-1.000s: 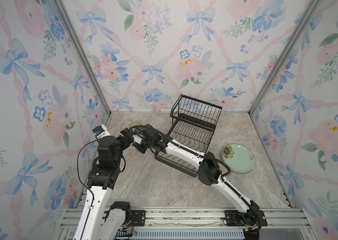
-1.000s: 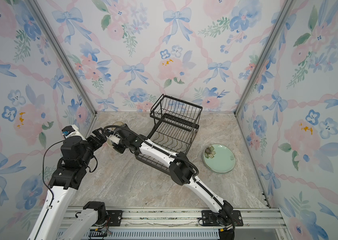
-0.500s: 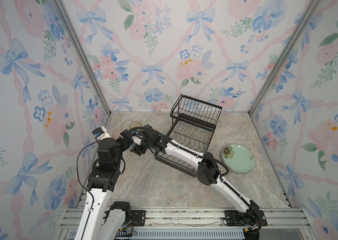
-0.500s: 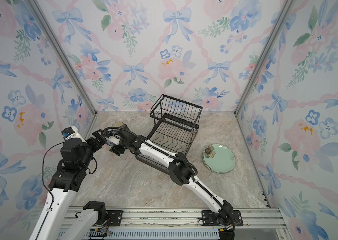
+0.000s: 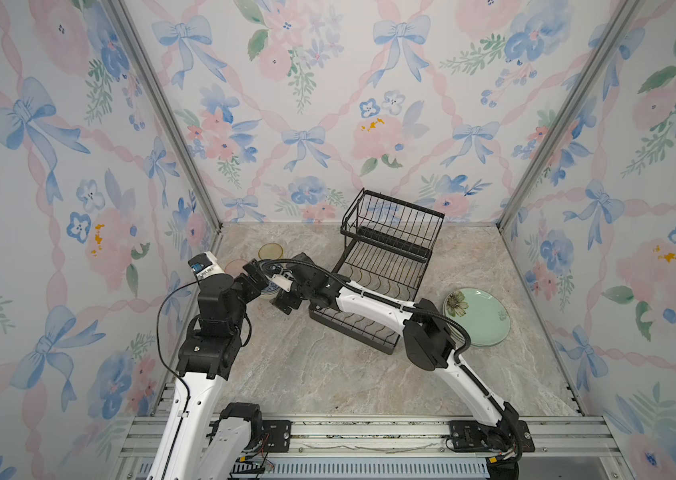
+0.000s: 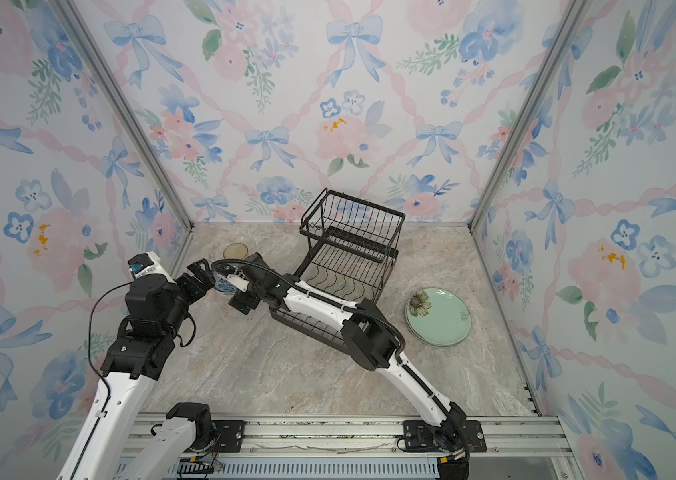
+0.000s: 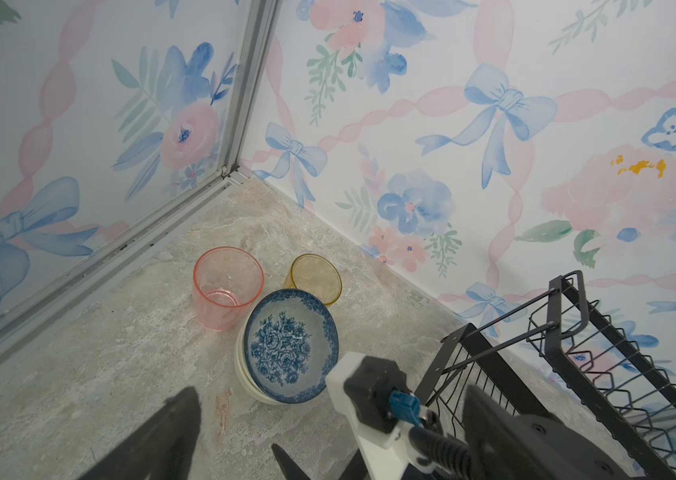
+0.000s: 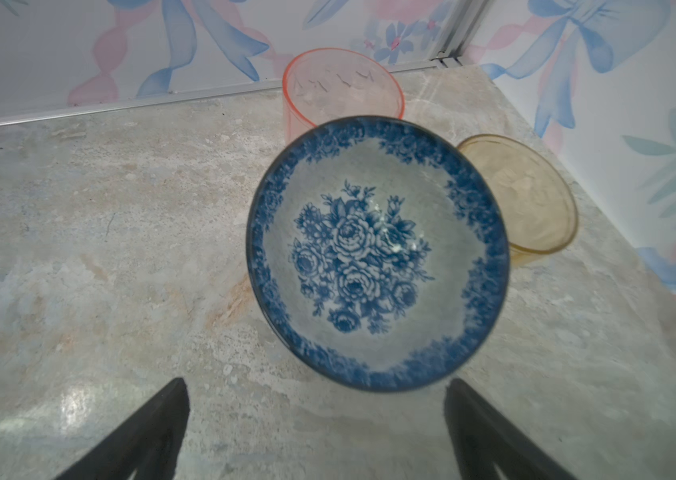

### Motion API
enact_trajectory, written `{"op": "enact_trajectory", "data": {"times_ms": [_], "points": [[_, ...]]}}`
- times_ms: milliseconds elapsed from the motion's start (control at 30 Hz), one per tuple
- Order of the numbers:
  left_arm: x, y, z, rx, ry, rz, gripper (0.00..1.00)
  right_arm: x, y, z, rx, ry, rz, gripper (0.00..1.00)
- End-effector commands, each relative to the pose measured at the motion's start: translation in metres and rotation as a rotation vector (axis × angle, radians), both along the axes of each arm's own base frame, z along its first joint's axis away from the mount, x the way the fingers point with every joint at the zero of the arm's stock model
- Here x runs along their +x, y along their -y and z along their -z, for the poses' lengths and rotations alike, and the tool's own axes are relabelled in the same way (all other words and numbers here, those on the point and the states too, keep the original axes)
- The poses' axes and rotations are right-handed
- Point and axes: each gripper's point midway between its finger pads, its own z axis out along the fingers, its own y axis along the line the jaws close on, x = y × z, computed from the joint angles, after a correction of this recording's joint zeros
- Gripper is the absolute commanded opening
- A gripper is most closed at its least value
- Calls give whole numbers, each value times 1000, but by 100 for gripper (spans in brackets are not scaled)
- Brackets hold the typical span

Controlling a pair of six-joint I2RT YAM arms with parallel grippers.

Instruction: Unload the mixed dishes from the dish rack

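Marble-look tabletop boxed in by floral wallpaper, and most of the dishes are down in the far-left corner. Nearest the left wall stands the pink tumbler, upright and see-through. Just beside it, closer to the back wall, is the yellow tumbler, also upright.

The left gripper hangs near that cluster with its jaws spread wide and nothing between them. The bowl is well below its fingertips.

That bowl is glazed blue and white, with a rose bouquet in the middle and a dark blue floral band round the rim. It sits mouth-up, slightly tilted, on a stack of cream bowls, just in front of both tumblers; I cannot tell whether it touches them.

The right gripper reaches across from the right and hovers close over the bowl's near rim. Its jaws are wide apart and grip nothing; the bowl lies just ahead of the fingertips.

Right of centre stands the black wire rack, angled on the table. Further right, apart from it, a green plate with a flower print tops a small stack.
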Motion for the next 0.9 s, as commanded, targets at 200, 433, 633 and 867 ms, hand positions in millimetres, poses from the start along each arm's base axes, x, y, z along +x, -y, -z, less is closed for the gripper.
{"op": "enact_trajectory", "data": {"times_ms": [200,433,633,867], "points": [[0,-7,29,45,14,-27,98,-2,94,-146,228,245,255,97],[14,-21,83,126,28,-98,98,-43,186,-183,267,369,434,97],[9,-29,105,332,122,-102,98,-62,292,-181,230,471,652,97],[1,-18,126,495,210,-21,98,-77,389,-160,280,505,865,97]]}}
